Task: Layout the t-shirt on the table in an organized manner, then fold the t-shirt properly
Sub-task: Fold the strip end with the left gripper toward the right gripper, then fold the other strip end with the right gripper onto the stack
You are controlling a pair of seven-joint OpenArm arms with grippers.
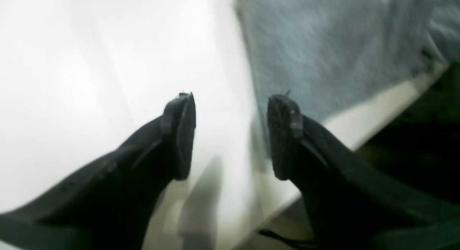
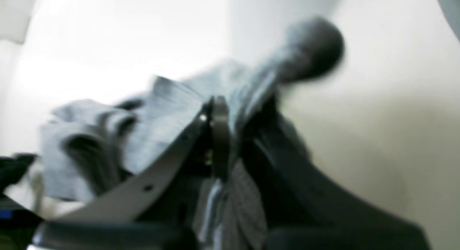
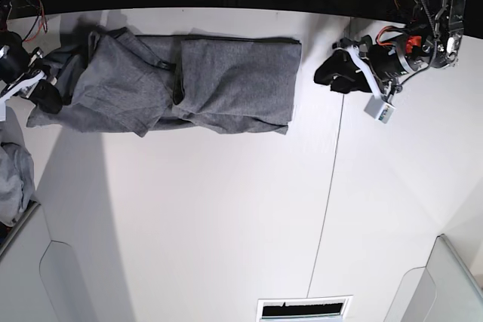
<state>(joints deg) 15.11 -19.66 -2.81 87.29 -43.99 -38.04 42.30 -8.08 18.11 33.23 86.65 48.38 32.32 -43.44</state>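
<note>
The charcoal-grey t-shirt [image 3: 189, 81] lies stretched in a partly folded band along the far side of the white table [image 3: 226, 224]. My right gripper [image 3: 45, 96] is at the shirt's left end. In the blurred right wrist view the gripper [image 2: 224, 135] is shut on a bunch of the shirt's cloth [image 2: 161, 117]. My left gripper [image 3: 332, 73] is just off the shirt's right edge. In the left wrist view the gripper [image 1: 231, 135] is open and empty over bare table [image 1: 107, 63], with the shirt's edge [image 1: 323, 52] beside the right finger.
A lighter bluish-grey garment heap [image 3: 13, 179] hangs at the table's left edge. A thin dark seam [image 3: 328, 201] runs down the table. Pale bins stand at the front left [image 3: 68, 284] and front right [image 3: 445, 284]. A vent slot [image 3: 302, 309] sits at the front edge.
</note>
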